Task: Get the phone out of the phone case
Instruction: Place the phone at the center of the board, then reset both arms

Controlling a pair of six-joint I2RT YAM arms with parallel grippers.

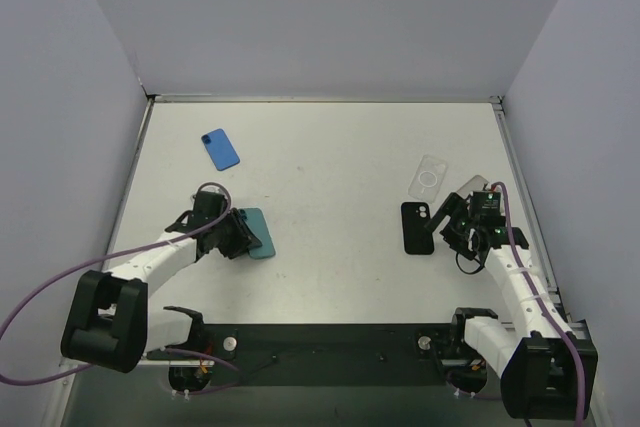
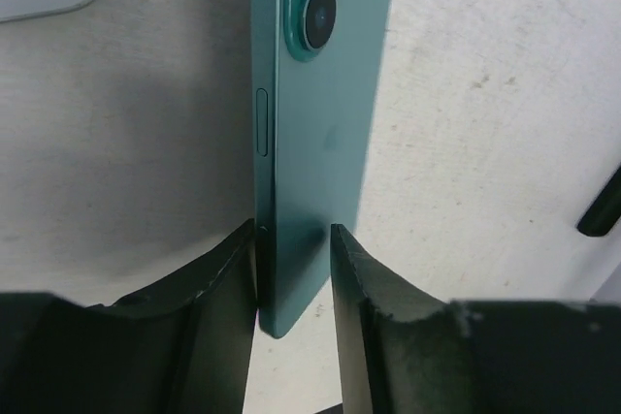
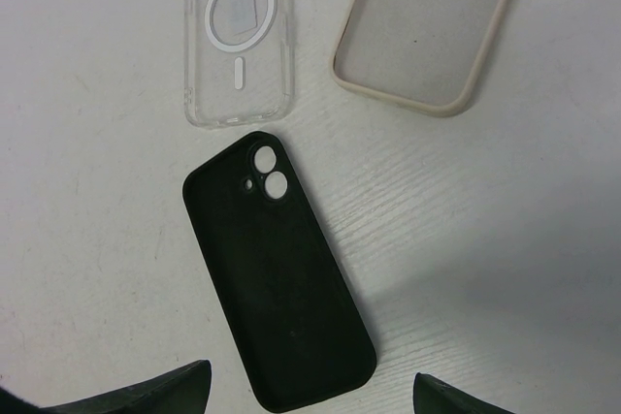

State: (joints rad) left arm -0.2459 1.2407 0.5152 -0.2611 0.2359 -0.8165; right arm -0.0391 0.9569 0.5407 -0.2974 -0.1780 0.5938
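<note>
A teal phone (image 1: 258, 234) stands tilted on its long edge on the white table, with its camera lenses and a side button showing in the left wrist view (image 2: 320, 143). My left gripper (image 1: 238, 237) is opening around the phone's lower end (image 2: 294, 269), one finger on each side. A black phone case (image 1: 417, 228) lies flat and empty at the right, the table showing through its camera holes (image 3: 277, 288). My right gripper (image 1: 455, 227) is open and hovers over the near end of the black case (image 3: 306, 385), not touching it.
A clear case (image 1: 429, 177) with a white ring (image 3: 238, 41) and a beige case (image 3: 427, 26) lie just beyond the black case. A blue phone (image 1: 220, 149) lies at the far left. Grey walls stand on three sides.
</note>
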